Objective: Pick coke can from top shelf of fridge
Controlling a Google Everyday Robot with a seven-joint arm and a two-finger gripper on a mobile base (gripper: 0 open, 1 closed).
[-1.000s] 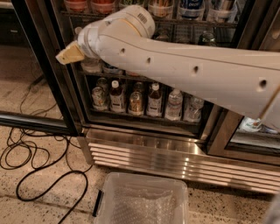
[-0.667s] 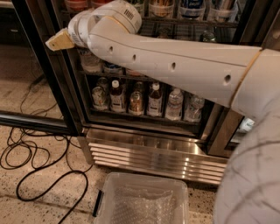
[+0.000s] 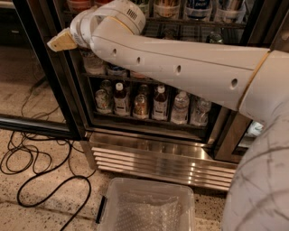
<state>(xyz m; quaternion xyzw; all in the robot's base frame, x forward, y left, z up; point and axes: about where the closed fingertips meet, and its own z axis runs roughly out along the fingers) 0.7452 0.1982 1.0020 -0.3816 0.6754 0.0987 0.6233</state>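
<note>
Hand (image 3: 61,41) (upper left) before fridge (image 3: 158,159).

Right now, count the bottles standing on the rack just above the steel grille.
4 bottles in a row, from left: first, second, third, fourth. Others may hide behind them. The claw sits upper left, by the door frame.

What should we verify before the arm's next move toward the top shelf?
1. Gripper placement: upper left, in front of the black door frame of the fridge, not at the top shelf: not ok.
2. Coke can identified: reddish items cut off at the top edge: cannot tell.
3. View of the middle racks: blocked by the arm: not ok.
4. Floor cables apart from the arm: ok.
</note>
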